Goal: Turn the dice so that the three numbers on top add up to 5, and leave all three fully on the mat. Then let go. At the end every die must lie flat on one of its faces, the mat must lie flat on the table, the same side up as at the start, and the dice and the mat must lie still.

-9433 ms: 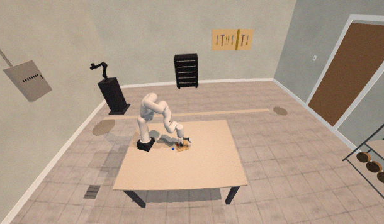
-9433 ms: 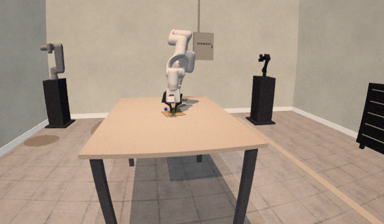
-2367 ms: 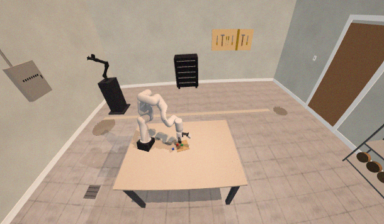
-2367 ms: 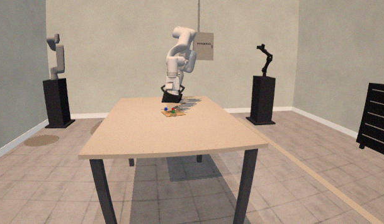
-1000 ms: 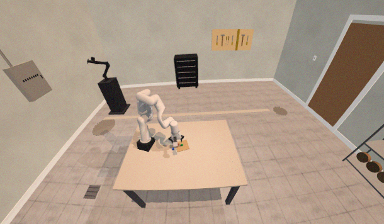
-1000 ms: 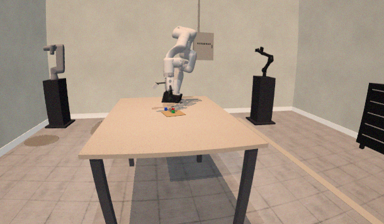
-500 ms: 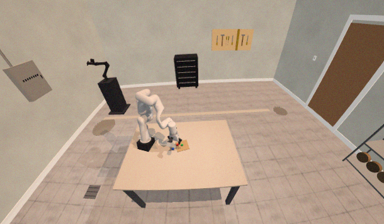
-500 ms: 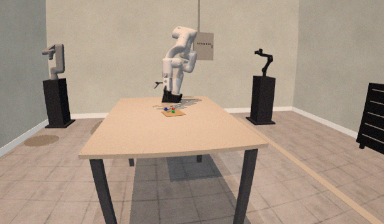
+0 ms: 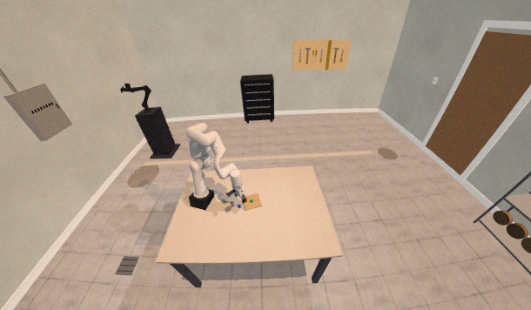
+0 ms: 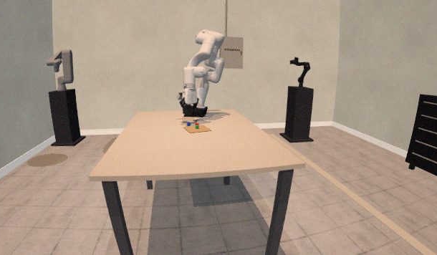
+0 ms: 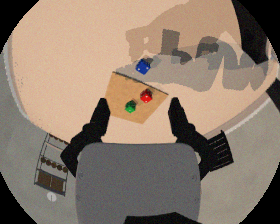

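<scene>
The orange-brown mat [image 9: 255, 205] [image 10: 204, 130] [image 11: 120, 91] lies on the table. A green die [image 9: 252, 200] [image 10: 197, 127] [image 11: 130, 107] and a red die [image 9: 245, 200] [image 10: 197, 124] [image 11: 146, 96] are on the mat, a short gap apart. A blue die [image 9: 239, 205] [image 10: 188, 124] [image 11: 143, 66] lies on the bare table, off the mat's edge. The top numbers are too small to read surely. My gripper [image 9: 238, 198] [image 10: 194, 114] [image 11: 138, 104] is open and empty, above the table near the dice. In the wrist view the red and green dice appear between its fingers.
The arm's black base [image 9: 201, 200] stands on the table [image 9: 286, 235] [image 10: 193, 154] behind the dice. The arm's shadow falls over the table around the blue die. A black drawer cabinet [image 9: 258, 97] and a pedestal with another arm [image 9: 156, 131] stand away from the table.
</scene>
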